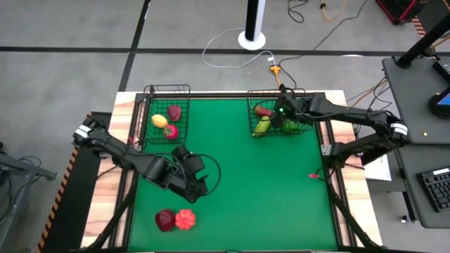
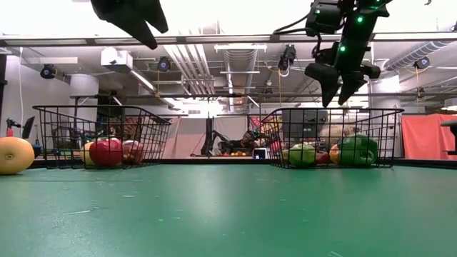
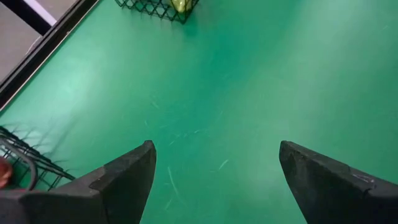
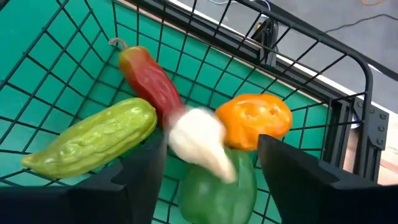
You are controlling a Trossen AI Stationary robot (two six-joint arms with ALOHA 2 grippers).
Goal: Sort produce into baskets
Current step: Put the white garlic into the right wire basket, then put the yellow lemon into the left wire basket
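1. While the right tool (image 1: 281, 112) hangs over the right basket (image 1: 304, 93) at the table's (image 1: 253, 190) 1 o'clock corner, its fingers stand spread and a white piece (image 4: 198, 142), blurred, lies between them, apparently let go.
2. To finish this drop well, I judge the fingers should stay wide and lift straight up, clear of the wire rim.
3. Below it lie a red pepper (image 4: 149, 78), a bumpy green gourd (image 4: 93, 140), an orange piece (image 4: 258, 118) and a green pepper (image 4: 214, 186).
4. The gourd's long axis runs roughly 8 to 2 o'clock in the high view; the white piece's direction I cannot tell.
5. The left tool (image 1: 190, 181), spread and empty, hovers left of the table's middle, near 9 o'clock, well beyond a maroon piece (image 1: 165, 220) and a red piece (image 1: 185, 218).
6. The left basket (image 1: 167, 88) sits at 11 o'clock.
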